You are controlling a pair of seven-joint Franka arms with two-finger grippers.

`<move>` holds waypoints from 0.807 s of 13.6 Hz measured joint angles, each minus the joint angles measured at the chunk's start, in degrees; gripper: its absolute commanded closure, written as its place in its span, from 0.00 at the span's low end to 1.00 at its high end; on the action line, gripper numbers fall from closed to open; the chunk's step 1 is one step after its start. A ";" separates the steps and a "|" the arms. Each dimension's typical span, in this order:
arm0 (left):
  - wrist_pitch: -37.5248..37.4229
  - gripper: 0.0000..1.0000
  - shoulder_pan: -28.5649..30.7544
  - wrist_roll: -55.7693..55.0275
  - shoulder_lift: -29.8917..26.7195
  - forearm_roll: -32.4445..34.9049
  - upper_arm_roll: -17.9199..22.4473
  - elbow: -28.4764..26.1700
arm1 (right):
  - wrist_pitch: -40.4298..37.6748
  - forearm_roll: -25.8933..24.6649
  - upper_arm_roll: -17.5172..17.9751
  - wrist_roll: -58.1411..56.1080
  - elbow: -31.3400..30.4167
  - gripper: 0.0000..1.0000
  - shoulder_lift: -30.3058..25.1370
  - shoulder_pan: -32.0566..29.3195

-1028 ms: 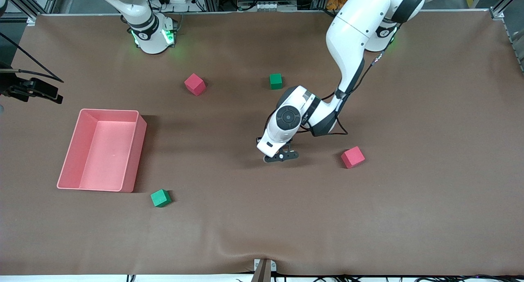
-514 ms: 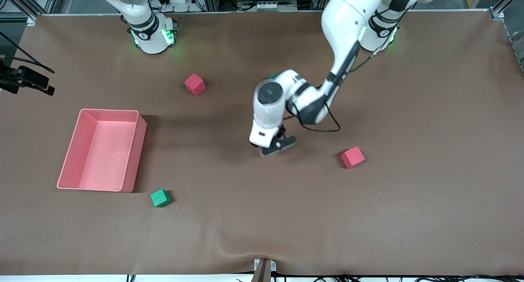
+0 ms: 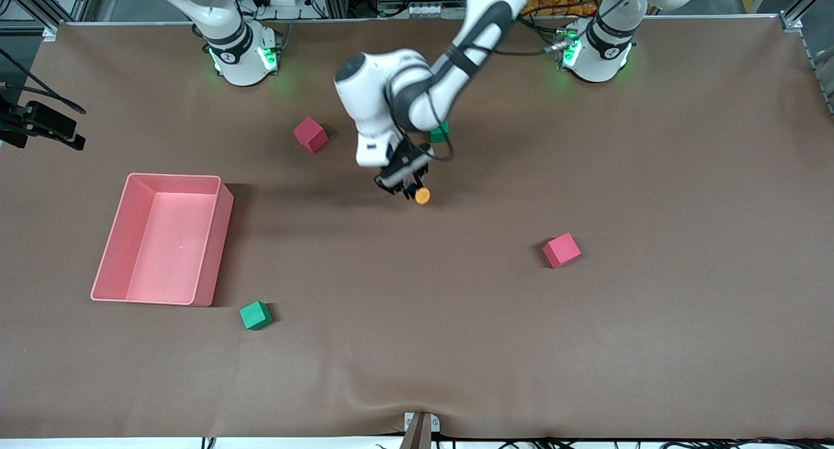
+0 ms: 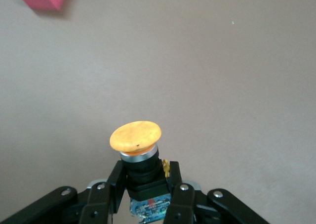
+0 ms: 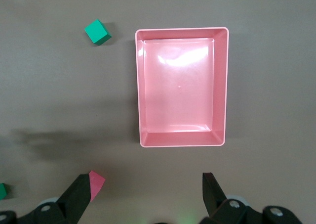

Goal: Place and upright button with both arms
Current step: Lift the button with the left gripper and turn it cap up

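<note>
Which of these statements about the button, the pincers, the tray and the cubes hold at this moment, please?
1. The left pincer is shut on the button. True.
2. The button lies inside the pink tray. False: it is carried in the air over bare table; the tray holds nothing.
3. The right pincer is open, over the table beside the pink tray. True.
4. Four red cubes sit on the table. False: two red cubes and two green cubes show.
5. The button's orange cap sticks out past the fingertips. True.
</note>
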 measured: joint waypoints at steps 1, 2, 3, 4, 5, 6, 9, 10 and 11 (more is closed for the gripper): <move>-2.46 0.98 -2.37 -2.93 0.33 3.15 0.15 -0.10 | -0.14 0.00 -0.02 0.05 0.07 0.00 0.01 0.00; -4.57 0.98 -4.58 -5.72 1.02 6.31 0.27 -0.28 | -0.37 0.00 -0.04 0.12 0.04 0.00 0.08 0.00; -6.92 0.98 -6.76 -8.71 2.32 10.10 0.32 -0.51 | -0.46 0.00 -0.09 0.15 -0.13 0.00 0.24 -0.02; -8.95 0.99 -8.65 -11.31 3.98 13.19 0.35 -0.59 | -0.09 0.00 -0.17 0.16 -0.58 0.00 0.46 -0.04; -10.59 1.00 -10.19 -13.08 5.53 15.09 0.41 -0.57 | 1.12 0.00 -0.23 0.16 -1.60 0.00 0.64 -0.05; -12.41 1.00 -11.28 -14.04 6.66 16.49 0.52 -0.55 | 2.68 0.00 -0.28 0.16 -3.09 0.00 0.80 -0.06; -14.79 1.00 -11.88 -14.23 7.38 24.19 0.67 -0.48 | 5.05 0.00 -0.29 0.17 -5.89 0.00 0.96 -0.04; -14.84 1.00 -12.08 -14.32 7.63 26.33 0.66 -0.49 | 5.06 0.00 -0.29 0.17 -5.95 0.00 0.95 -0.04; -14.88 1.00 -12.33 -14.76 7.88 28.06 0.66 -0.48 | 5.06 0.00 -0.30 0.18 -5.95 0.00 0.89 -0.04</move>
